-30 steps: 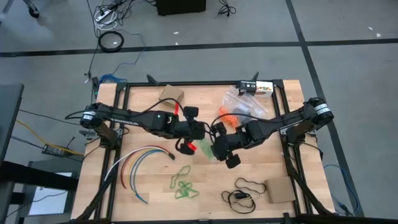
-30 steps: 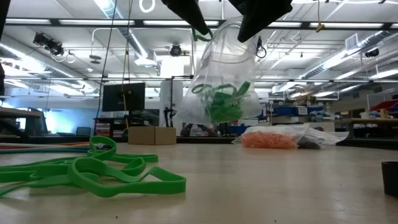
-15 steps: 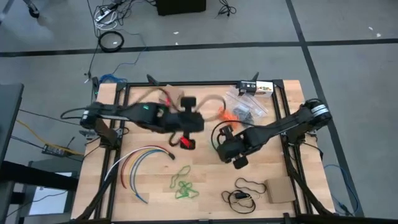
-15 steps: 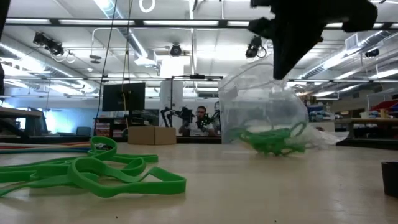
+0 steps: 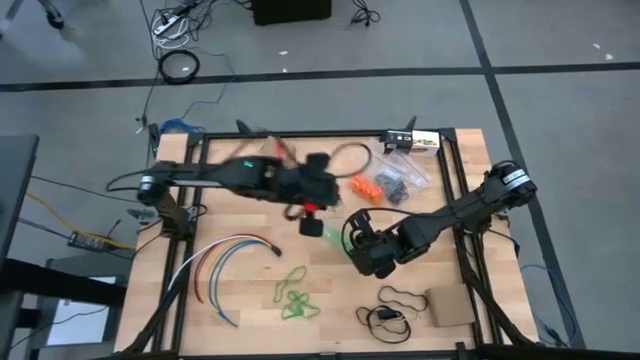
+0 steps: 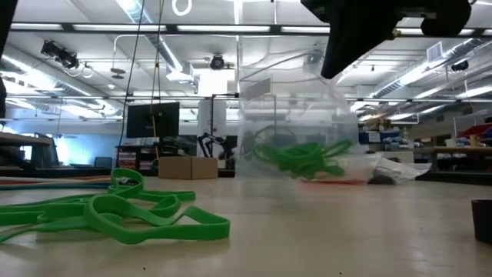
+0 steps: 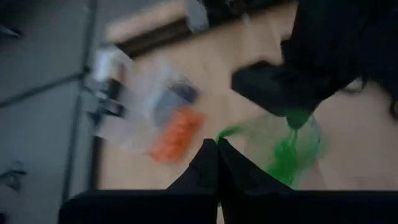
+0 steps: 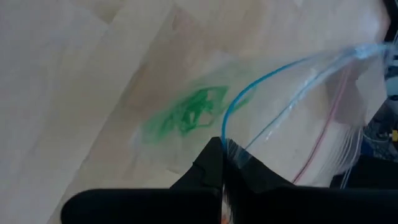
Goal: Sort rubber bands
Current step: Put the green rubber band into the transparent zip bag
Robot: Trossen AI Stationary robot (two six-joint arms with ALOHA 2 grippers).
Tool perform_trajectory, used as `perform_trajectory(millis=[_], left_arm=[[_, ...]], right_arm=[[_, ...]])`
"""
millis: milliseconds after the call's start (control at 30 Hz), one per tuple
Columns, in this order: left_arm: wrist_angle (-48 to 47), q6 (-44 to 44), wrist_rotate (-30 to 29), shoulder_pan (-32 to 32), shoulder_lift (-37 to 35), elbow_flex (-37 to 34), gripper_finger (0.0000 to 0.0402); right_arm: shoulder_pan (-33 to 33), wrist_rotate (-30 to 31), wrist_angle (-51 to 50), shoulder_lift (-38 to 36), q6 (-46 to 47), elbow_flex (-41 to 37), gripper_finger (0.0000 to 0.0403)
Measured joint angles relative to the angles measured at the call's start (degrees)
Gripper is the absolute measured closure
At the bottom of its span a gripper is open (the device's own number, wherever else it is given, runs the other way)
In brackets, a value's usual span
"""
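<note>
Since a second ago, your left gripper (image 5: 312, 190) is pulling away from the middle of the table toward the far side, and the clear bag (image 6: 296, 127) it was sharing is now coming down toward the wood with your right gripper (image 5: 368, 250) alone. The right fingers are pinched together on the bag's zip edge (image 8: 249, 93); the left fingers (image 7: 208, 168) are pressed together with a green band at their tips.

Inside the bag the green bands (image 6: 300, 158) are bunching low, showing through the film. More green bands (image 5: 295, 298) are lying loose on the near side of the table, the orange bands (image 5: 365, 188) are sitting bagged near the far edge, and the dark bands (image 5: 395, 178) are bagged just beside them.

You are dealing with light, limp things. The film is probably slippery and is collapsing wherever it is unsupported, so you should be holding it by the stiffer zip rim. The loose loops are likely springing and tangling; pinch a strand where several cross, lifting a clump instead of one.
</note>
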Motion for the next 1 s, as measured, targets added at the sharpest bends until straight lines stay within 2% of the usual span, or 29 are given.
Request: perform_trajectory(millis=[200,333,667,800,1000], left_arm=[[0.8,0.0,5.5,0.6,5.1,-0.2,0.04],[0.5,0.0,6.1,0.7,8.3,-2.3,0.0399],[4.4,-2.4,9.5,2.1,8.7,-9.5,0.0391],[5.4,-2.5,13.7,2.1,8.3,-9.9,0.0346],[7.2,-3.0,14.2,1.2,7.9,-10.0,0.0211]], right_arm=[[0.3,0.1,0.2,0.0,0.7,0.0,0.0403],[0.9,0.2,0.1,0.0,0.9,0.1,0.0403],[2.0,1.2,0.6,0.0,1.1,0.1,0.0403],[2.0,1.2,0.7,-0.1,1.4,0.1,0.0403],[2.0,1.2,0.7,-0.1,1.5,0.1,0.0403]])
